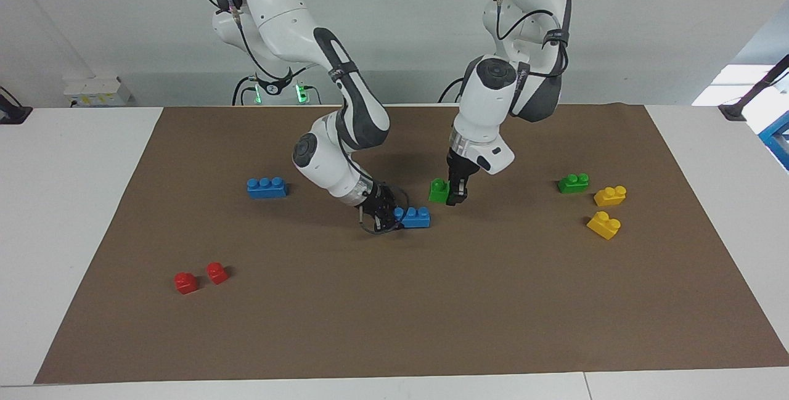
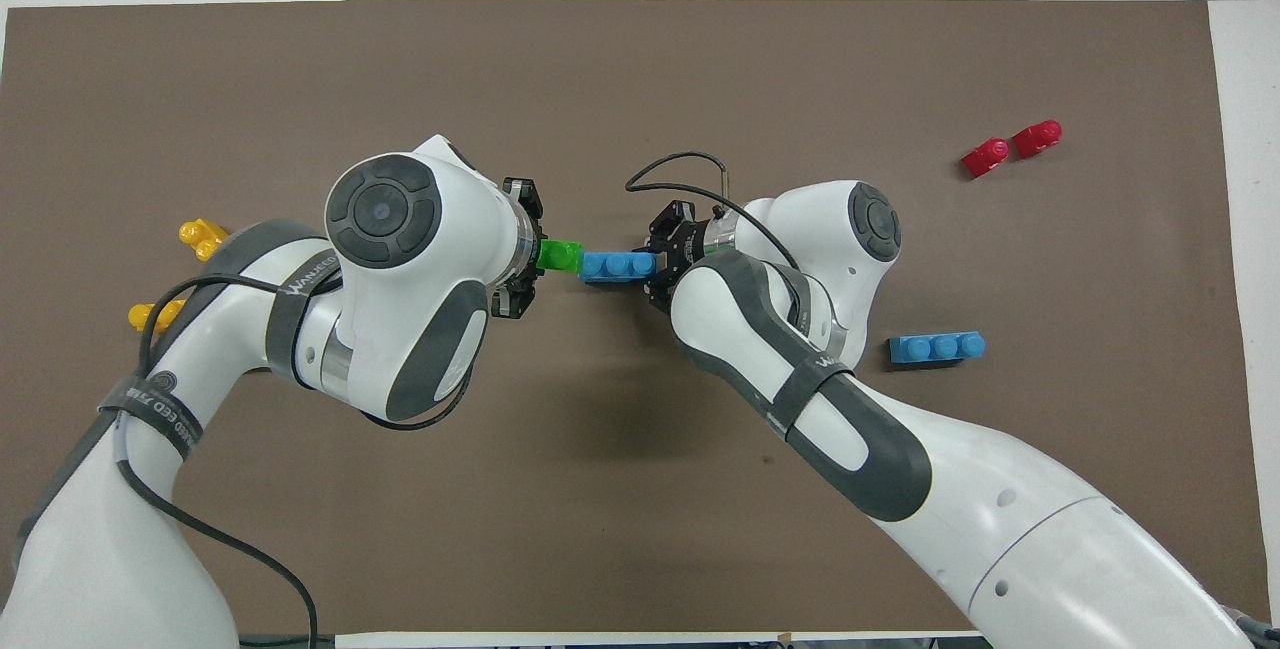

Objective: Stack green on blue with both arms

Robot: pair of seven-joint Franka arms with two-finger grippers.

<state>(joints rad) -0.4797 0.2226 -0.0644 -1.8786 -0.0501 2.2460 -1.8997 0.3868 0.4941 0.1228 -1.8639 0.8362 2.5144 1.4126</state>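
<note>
My left gripper (image 1: 455,195) is shut on one end of a green brick (image 1: 439,191) and holds it well above the brown mat (image 1: 394,326), near the middle. My right gripper (image 1: 389,215) is shut on the end of a blue brick (image 1: 414,216), low at the mat. In the overhead view the green brick (image 2: 558,255) and the blue brick (image 2: 618,265) lie end to end between the left gripper (image 2: 528,257) and the right gripper (image 2: 655,264). In the facing view the green one is higher than the blue one and not on it.
A second blue brick (image 1: 266,187) lies toward the right arm's end, and two red bricks (image 1: 200,277) lie farther from the robots. A second green brick (image 1: 573,183) and two yellow bricks (image 1: 607,210) lie toward the left arm's end.
</note>
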